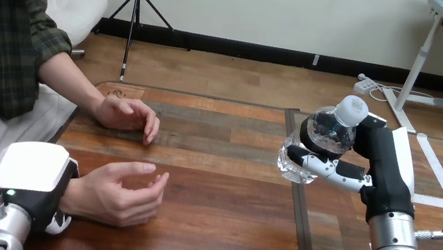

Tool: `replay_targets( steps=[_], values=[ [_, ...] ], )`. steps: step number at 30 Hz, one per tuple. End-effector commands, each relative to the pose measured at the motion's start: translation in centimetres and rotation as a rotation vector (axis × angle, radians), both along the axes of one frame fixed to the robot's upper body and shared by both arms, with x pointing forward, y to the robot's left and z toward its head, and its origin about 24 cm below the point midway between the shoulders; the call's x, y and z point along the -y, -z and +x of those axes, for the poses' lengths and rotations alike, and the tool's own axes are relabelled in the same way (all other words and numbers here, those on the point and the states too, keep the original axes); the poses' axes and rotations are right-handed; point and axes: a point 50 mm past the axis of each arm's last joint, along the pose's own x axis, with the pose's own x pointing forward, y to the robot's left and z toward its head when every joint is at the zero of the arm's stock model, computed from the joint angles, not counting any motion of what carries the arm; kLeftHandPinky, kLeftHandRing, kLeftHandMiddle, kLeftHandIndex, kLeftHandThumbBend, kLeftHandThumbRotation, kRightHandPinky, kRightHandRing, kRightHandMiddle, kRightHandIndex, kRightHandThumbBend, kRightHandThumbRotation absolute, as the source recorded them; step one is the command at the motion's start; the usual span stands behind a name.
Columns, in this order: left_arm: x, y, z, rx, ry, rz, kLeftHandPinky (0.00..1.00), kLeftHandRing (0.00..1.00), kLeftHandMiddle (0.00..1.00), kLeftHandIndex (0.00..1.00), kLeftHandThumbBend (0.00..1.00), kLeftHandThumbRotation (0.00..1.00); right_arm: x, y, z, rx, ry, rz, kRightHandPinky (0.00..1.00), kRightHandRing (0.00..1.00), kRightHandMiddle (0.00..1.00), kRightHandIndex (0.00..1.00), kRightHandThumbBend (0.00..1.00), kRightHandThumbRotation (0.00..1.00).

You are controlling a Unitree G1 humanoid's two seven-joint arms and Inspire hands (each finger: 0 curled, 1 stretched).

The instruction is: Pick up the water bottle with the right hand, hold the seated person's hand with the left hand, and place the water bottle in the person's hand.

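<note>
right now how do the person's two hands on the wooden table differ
The farther hand lies palm down with nothing near it. The nearer hand is turned palm sideways and cupped, with the robot's black-and-white left hand at its wrist. Both are empty, with fingers loosely curled.

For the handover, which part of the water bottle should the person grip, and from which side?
Likely the clear base end, from the view's left. The right hand is curled round the middle of the water bottle, the white cap tilts up toward the arm, and the base juts left toward the person's nearer hand.
</note>
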Motion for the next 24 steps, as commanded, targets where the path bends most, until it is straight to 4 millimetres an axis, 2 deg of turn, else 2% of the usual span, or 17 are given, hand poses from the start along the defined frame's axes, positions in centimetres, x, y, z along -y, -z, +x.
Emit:
replay_targets(
  steps=[1, 24],
  values=[
    [0.09, 2.32, -0.88, -0.049, -0.031, -0.047, 0.55, 0.57, 0.59, 0.57, 0.77, 0.0, -0.3, -3.63, 1.6, 0.157, -0.013, 0.024, 0.38, 0.43, 0.48, 0.48, 0.72, 0.0],
    [0.52, 2.46, -0.92, 0.108, 0.041, -0.086, 0.45, 0.47, 0.5, 0.47, 0.75, 0.0, -0.2, -3.63, 1.61, 0.156, -0.01, 0.019, 0.38, 0.43, 0.48, 0.48, 0.73, 0.0]
  ],
)
